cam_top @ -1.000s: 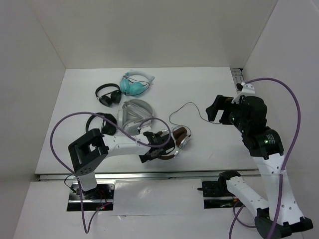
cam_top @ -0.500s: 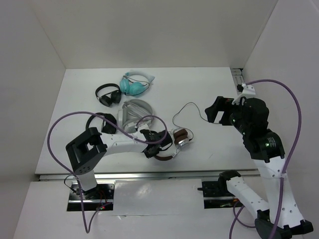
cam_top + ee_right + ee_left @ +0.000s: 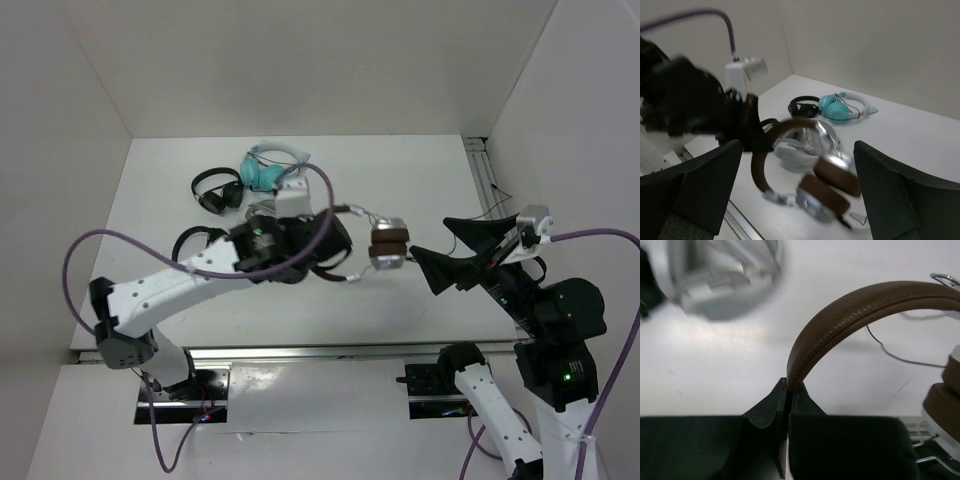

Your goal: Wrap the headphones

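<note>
The headphones (image 3: 388,246), with brown headband (image 3: 850,310), brown ear pads (image 3: 835,191) and silver cups, hang in the air above the table's middle. My left gripper (image 3: 789,388) is shut on the headband's middle, and the band arches up and right from its tips. A thin black cable (image 3: 892,354) trails below. My right gripper (image 3: 430,238) stands wide open just right of the ear cups, pointing at them. In the right wrist view the pair hangs between and beyond its fingers (image 3: 695,185), untouched.
A teal pair (image 3: 266,172) and a black pair (image 3: 215,190) lie at the back left. Another black pair (image 3: 195,241) lies left of my left arm. A light-grey pair (image 3: 720,275) lies blurred on the table under the raised headphones.
My left gripper shut on the headband and lifted the headphones off the table. My right arm swung round, its open jaws now facing the ear cups.
</note>
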`<state>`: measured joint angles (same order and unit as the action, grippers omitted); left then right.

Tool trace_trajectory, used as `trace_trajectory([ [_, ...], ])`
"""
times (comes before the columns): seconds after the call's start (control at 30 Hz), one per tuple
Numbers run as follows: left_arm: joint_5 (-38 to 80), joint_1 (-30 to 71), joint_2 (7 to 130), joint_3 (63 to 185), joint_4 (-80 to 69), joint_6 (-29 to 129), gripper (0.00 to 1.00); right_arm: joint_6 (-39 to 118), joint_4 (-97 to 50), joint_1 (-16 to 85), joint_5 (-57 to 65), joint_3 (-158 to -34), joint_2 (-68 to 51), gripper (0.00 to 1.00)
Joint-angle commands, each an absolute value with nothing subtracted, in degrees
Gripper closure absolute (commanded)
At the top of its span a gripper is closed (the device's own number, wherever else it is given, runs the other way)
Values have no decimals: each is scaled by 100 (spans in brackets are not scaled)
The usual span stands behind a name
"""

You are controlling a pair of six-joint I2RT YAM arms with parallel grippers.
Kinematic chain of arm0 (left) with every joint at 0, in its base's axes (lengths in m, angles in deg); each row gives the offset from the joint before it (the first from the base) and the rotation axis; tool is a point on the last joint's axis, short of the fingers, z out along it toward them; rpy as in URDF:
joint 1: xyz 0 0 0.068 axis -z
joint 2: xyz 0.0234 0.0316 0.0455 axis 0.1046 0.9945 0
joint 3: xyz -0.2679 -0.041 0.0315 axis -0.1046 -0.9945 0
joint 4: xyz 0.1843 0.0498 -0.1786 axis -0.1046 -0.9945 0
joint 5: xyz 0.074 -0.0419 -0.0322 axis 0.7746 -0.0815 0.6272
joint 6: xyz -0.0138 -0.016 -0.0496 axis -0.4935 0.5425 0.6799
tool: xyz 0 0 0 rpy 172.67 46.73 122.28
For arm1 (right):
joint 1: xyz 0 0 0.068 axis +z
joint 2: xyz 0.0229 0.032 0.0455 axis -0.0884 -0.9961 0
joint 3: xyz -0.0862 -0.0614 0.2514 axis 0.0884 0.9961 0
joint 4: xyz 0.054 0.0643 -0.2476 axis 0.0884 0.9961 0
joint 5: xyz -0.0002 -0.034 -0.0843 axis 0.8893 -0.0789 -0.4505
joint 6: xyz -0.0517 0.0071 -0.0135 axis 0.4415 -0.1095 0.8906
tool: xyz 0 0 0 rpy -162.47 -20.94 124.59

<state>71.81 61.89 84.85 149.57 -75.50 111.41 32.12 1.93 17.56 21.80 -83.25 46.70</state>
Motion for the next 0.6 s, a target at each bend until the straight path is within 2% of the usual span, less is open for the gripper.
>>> trace_trajectory([
  [0.0, 8106, 5511, 7781, 15657, -8600, 10117, 100, 3364, -467, 1790, 2394, -8151, 4704, 0],
  [0.1, 7957, 4948, 7272, 16026, -8338, 9362, 100, 3364, -405, 1790, 2331, -8090, 4441, 0],
  [0.3, 6886, 3541, 6522, 16396, -7450, 7771, 100, 3364, -862, 1790, 2463, -7756, 4107, 0],
  [0.43, 6305, 2523, 6522, 16915, -7449, 7217, 100, 3302, -494, 1843, 2060, -8193, 3545, 0],
  [0.57, 5131, 1863, 6724, 17345, -7335, 6794, 100, 3355, -291, 1896, 1928, -8712, 2956, 0],
])
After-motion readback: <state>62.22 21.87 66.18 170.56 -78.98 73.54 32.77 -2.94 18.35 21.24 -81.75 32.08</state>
